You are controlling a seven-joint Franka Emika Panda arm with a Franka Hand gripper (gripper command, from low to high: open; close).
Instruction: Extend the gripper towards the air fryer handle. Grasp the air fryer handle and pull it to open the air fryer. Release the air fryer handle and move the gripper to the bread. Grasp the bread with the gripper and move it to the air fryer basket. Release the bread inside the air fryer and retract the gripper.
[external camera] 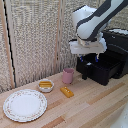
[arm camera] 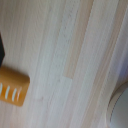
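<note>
I see the hand [external camera: 89,59] hanging above the table [external camera: 95,107], just in front of the air fryer [external camera: 111,57] at the exterior view's right. Its blue-tipped fingers [external camera: 81,58] point down and grip nothing; they are spread open. The air fryer basket [external camera: 102,71] stands pulled out, with the air fryer handle [external camera: 84,76] jutting toward the left. The bread [external camera: 67,92] lies flat on the table, near the pink cup [external camera: 68,75] and apart from the hand. Farther left sit a small round dish [external camera: 46,86] with a yellow piece and a patterned plate [external camera: 25,105]. The wrist view shows wood planks and the bread's orange end.
</note>
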